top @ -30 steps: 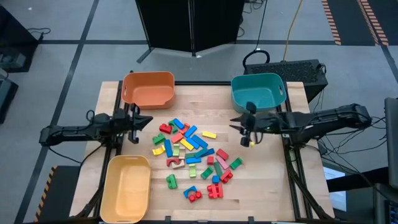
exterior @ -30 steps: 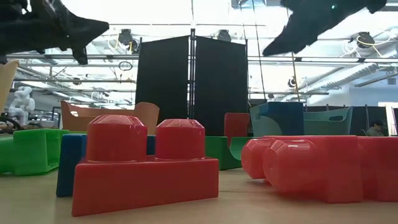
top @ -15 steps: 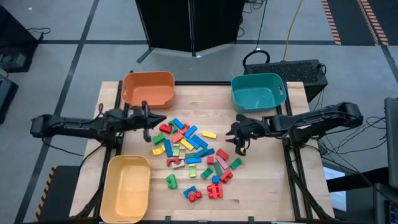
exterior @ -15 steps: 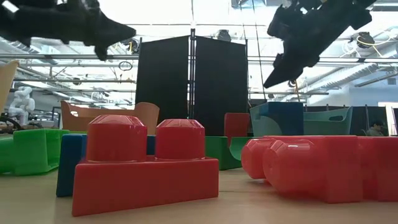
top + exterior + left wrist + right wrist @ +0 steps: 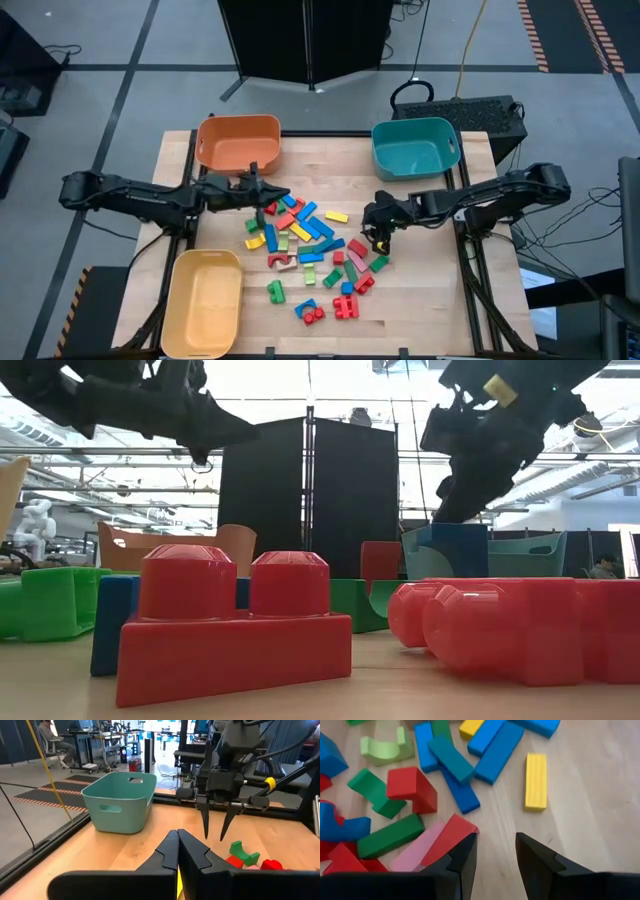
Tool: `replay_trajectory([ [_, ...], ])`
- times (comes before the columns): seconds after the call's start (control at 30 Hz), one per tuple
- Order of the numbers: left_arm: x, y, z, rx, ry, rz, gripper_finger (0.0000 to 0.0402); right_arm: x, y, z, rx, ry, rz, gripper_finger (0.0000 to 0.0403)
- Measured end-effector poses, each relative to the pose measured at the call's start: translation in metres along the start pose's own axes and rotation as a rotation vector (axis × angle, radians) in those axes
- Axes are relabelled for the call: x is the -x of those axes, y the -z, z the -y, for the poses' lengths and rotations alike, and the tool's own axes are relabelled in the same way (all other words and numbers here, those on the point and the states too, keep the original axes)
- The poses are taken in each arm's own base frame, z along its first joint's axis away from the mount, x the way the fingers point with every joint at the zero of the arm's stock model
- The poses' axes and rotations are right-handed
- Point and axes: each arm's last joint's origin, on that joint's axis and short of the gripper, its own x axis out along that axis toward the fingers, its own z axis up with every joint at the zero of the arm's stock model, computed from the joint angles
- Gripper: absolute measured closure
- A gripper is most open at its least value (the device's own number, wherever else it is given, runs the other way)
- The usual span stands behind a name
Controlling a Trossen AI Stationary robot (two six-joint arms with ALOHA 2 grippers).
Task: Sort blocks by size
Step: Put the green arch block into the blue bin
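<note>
The blocks [image 5: 305,245] lie in a loose pile mid-table: red, blue, green, yellow and pink bars, arches and studded bricks. My left gripper [image 5: 272,193] reaches level over the pile's left edge, shut and holding nothing [image 5: 177,839]. My right gripper [image 5: 381,238] slants down above the pile's right side. It is open [image 5: 496,851], with bare wood between its fingers. A red block [image 5: 451,836] and a pink bar [image 5: 415,851] lie just beside one finger. A yellow bar [image 5: 536,781] lies apart on the wood. In the low view both grippers hang well above the blocks.
An orange bin [image 5: 238,143] stands at the far left, a teal bin [image 5: 414,148] at the far right and a yellow bin [image 5: 203,300] at the near left. Bare wood lies between the pile and the teal bin.
My left gripper has moved toward the table's right edge, from the left side out over the pile's left edge, staying shut. My right gripper has sunk and moved toward the table's near edge, beside the pile's right side, tipping further downward.
</note>
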Motion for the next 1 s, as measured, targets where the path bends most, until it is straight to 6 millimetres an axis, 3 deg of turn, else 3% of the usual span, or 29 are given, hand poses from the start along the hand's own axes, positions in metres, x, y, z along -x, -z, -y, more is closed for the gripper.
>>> replay_trajectory([
  [0.2,-0.010,0.009,0.001,0.001,-0.001,-0.015,0.0400,-0.016,0.008,-0.005,-0.064,0.003,-0.060,0.0279],
  [0.33,-0.014,0.016,0.003,-0.004,0.000,-0.051,0.0377,-0.023,0.011,-0.005,-0.076,0.016,-0.085,0.0279],
  [0.63,-0.021,0.028,0.002,-0.072,-0.076,-0.101,0.0315,-0.024,0.006,0.002,0.091,-0.049,-0.069,0.0279],
  [0.9,-0.029,0.037,0.001,-0.121,-0.077,-0.111,0.0308,-0.024,0.002,0.001,-0.022,-0.062,-0.035,0.0279],
  [1.0,-0.029,0.036,0.002,-0.118,-0.056,-0.095,0.0308,-0.024,0.006,-0.005,0.039,-0.073,-0.055,0.0279],
])
